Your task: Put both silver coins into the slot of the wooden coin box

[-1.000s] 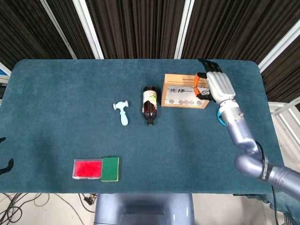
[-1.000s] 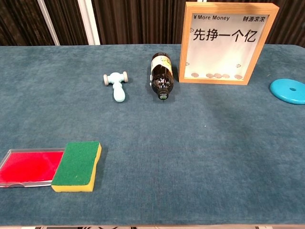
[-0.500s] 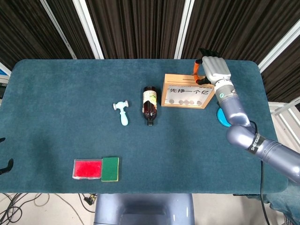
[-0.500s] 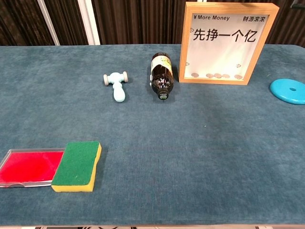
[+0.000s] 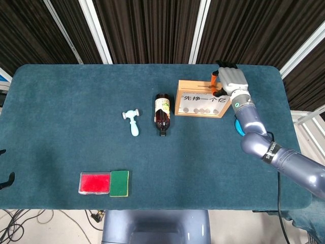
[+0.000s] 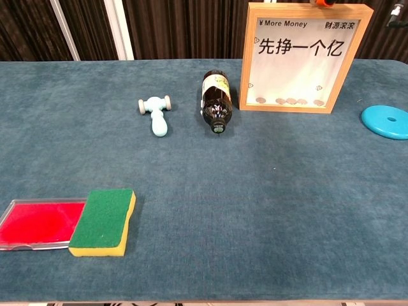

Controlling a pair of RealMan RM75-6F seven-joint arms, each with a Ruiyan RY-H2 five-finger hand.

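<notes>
- One hand working: right hand has moved from above the right end of the box a second ago to sit over the top edge of the wooden-framed coin box, orange fingertips at the slot side.
- Fingers curled in; whether a silver coin is pinched there, cannot tell, too small.
- Several silver coins lie in a row inside the box behind the window.
- No loose coins visible on the teal bench.
- Judgement: a drop at the slot is in progress or just finished.
- Left hand barely shows at the frame edge, state unreadable.
- Box has not shifted; brown glass bottle lies beside it, apart.
</notes>
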